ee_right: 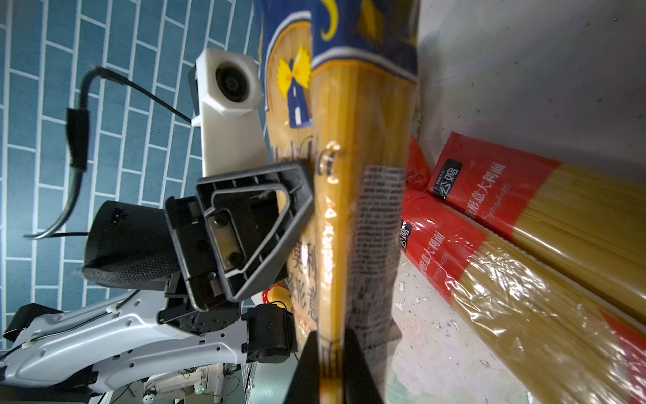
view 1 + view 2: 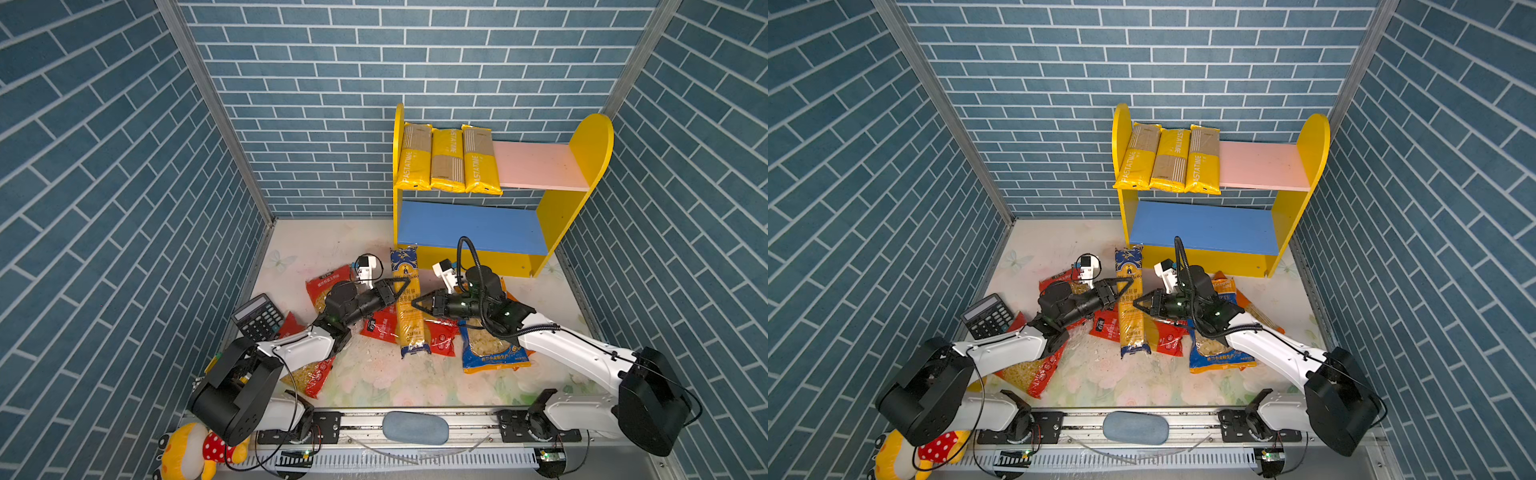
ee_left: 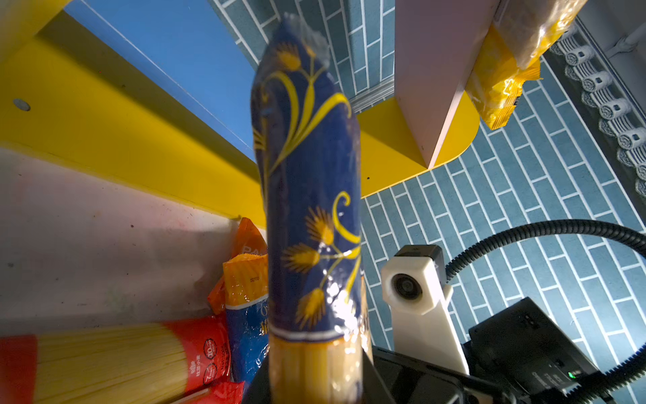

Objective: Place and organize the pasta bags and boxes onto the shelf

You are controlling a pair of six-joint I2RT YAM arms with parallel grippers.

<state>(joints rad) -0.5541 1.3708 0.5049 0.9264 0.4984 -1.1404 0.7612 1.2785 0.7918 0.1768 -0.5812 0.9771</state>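
**A:** Where's the blue spaghetti bag (image 2: 409, 307)?

**B:** Mid-table, running 12 to 6 o'clock. Its top end is by the shelf's (image 2: 590, 145) 7 o'clock corner, and it crosses over the red spaghetti bags (image 2: 440, 338). The left gripper (image 2: 401, 288) clamps it from 9 o'clock, and the right gripper (image 2: 417, 305) pinches it from 3.

**A:** Your worry?

**B:** Slick film. If either grip slackens, I'd expect the bag to swing, or its top end to snag the yellow base strip (image 2: 469, 262).

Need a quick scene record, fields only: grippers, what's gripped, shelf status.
left gripper: shut on blue bag
right gripper: shut on the same bag, opposite side
blue bag: over red bags, in front of shelf
pink board: three PASTATIME packs, left end
blue board: nothing on it
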